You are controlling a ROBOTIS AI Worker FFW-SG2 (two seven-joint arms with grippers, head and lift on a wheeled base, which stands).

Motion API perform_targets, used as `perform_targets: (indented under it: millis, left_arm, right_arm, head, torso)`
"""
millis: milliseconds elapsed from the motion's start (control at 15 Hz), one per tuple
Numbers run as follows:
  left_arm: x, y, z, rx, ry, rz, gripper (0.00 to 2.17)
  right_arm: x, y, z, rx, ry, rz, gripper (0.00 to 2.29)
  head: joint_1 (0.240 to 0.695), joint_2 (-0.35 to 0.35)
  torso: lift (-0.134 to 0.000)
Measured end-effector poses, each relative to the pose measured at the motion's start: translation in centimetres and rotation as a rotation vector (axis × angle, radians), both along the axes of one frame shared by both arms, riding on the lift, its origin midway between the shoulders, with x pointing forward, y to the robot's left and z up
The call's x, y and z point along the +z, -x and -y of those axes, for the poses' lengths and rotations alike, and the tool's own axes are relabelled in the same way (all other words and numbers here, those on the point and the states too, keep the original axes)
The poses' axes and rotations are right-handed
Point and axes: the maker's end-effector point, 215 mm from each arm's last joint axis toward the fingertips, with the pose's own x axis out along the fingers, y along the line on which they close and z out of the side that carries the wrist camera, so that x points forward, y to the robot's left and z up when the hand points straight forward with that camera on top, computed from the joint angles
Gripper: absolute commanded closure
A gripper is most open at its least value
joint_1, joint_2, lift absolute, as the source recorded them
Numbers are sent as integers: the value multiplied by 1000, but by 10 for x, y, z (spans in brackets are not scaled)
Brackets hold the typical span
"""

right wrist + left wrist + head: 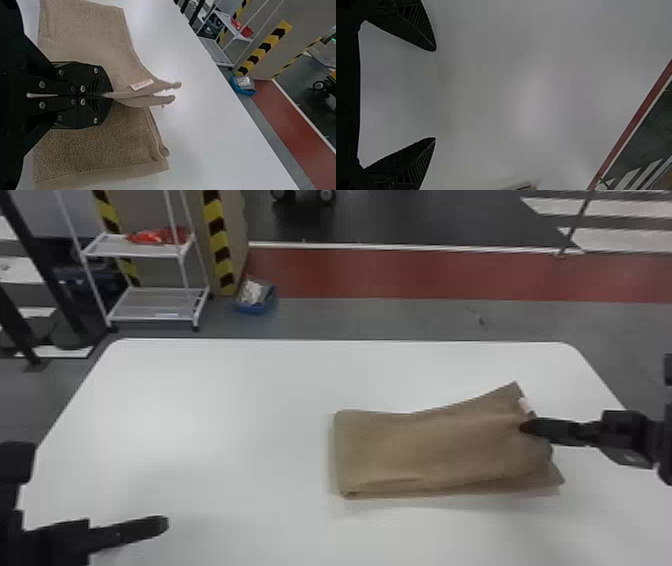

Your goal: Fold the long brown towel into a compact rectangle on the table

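Lying on the white table (210, 410) beneath the black right claw (107, 95), the brown cloth towel (425, 450) is being gripped, seemingly partly folded; the black left claw (435, 94) is gaping; compacting is remaining.

The towel (430, 445) is plain brown with a white label (525, 405) bearing reddish marks, the tabletop (225, 415) plain white, the fingers (555, 431) black, the floor (360, 317) grey with a red band (425, 275), and the pillar edging (218, 240) striped yellow and black.
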Motion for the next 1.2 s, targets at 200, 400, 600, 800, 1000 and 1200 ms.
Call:
perform_targets:
  millis: [200, 400, 600, 800, 1000, 1200]
  left_arm:
    - [0, -2, 4, -8, 9, 8, 80]
    - [1, -3, 3, -5, 8, 12, 80]
    - [2, -4, 1, -2, 6, 15, 80]
    - [3, -4, 1, -2, 11, 17, 83]
    - [4, -2, 3, -6, 14, 18, 83]
    - [5, 0, 0, -2, 10, 18, 83]
  right_arm:
    - [-38, 14, -8, 11, 5, -95, 1177]
    - [-51, 16, -16, 23, 6, -130, 1177]
    - [-26, 8, -4, -1, -8, -66, 1177]
    - [-6, 10, 33, -54, -4, -26, 1177]
    - [-52, 24, 20, -36, -1, -147, 1177]
    - [-55, 18, 16, -29, -3, -165, 1177]
  head:
    - [695, -68]
    - [695, -52]
    - [695, -56]
    - [695, -112]
    - [695, -102]
    - [695, -91]
  torso:
    - [-123]
    - [-123]
    - [-123]
    - [-123]
    - [-123]
    - [-123]
